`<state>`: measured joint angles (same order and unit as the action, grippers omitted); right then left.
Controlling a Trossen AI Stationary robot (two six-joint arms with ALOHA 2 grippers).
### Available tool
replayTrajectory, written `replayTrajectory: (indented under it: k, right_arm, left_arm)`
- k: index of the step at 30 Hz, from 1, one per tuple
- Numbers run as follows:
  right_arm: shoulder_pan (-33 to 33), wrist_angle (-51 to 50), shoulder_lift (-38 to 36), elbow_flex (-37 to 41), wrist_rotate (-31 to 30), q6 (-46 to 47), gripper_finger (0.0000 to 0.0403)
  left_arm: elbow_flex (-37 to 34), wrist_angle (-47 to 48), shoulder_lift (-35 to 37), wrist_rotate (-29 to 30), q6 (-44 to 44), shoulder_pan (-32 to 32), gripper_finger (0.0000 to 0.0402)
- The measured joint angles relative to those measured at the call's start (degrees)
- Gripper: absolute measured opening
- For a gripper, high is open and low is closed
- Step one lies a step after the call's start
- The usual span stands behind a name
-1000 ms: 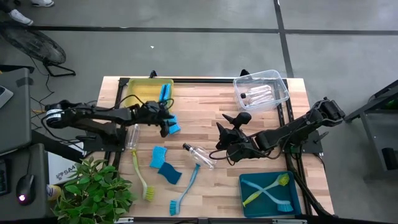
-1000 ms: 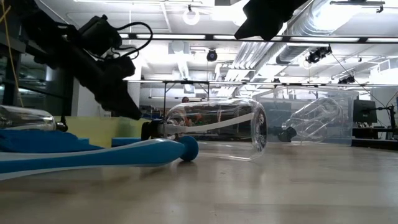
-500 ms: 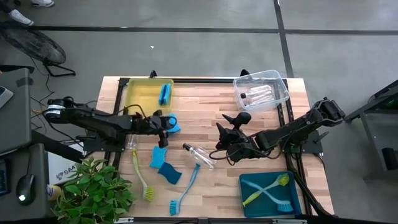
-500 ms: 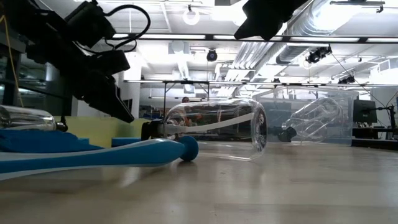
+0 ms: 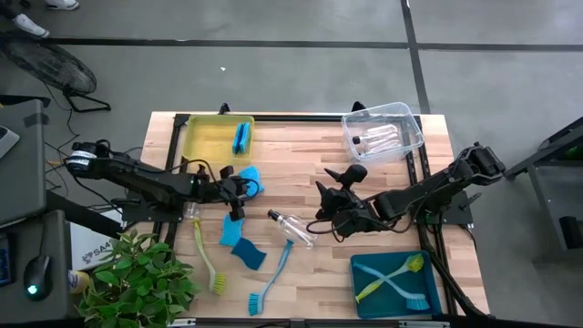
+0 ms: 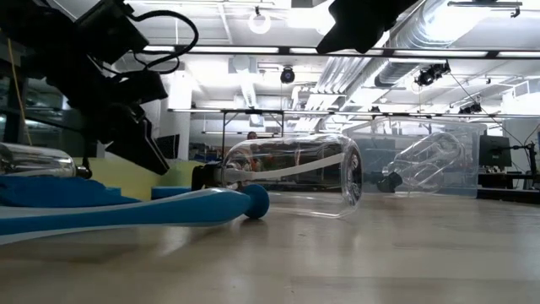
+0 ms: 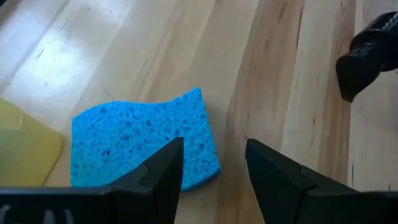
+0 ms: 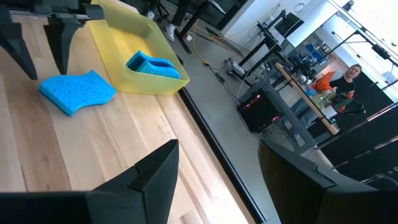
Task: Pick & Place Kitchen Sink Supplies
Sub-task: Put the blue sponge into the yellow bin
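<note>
- Overhead, the sorting looks part done: the yellow bin (image 5: 217, 138) at the far side of the worktop (image 5: 301, 182) holds two blue sponges, and the loose sponge (image 5: 249, 178) lies just off that bin's near corner, probably next to go in. The left hand (image 5: 232, 193) hovers just beside it, holding nothing. The right hand (image 5: 330, 202) waits farther from the bin, past the lying bottle (image 5: 291, 228).
- At worktop level, a blue brush handle (image 6: 126, 213) and the bottle (image 6: 291, 179) lie flat, still to be picked up.
- From the left wrist, the fingers (image 7: 163, 167) stand apart and empty, with the sponge (image 7: 143, 137) beyond their tips beside the bin's yellow edge (image 7: 25, 152), so lined up for a grasp, I judge.
- From the right wrist, that hand's fingers (image 8: 155, 171) are parted around nothing; the sponge (image 8: 78, 92) sits just outside the bin (image 8: 134, 53).
</note>
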<state>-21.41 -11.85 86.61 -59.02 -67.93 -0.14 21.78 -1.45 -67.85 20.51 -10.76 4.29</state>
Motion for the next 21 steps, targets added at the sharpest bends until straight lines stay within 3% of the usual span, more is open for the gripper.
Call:
replayTrajectory:
  k: [21]
  right_arm:
    - [0.0, 0.0, 0.0, 0.0, 0.6, 0.4, 0.0214]
  left_arm:
    - [0.1, -3.9, -10.6, 2.1, 0.0, -0.1, 0.017]
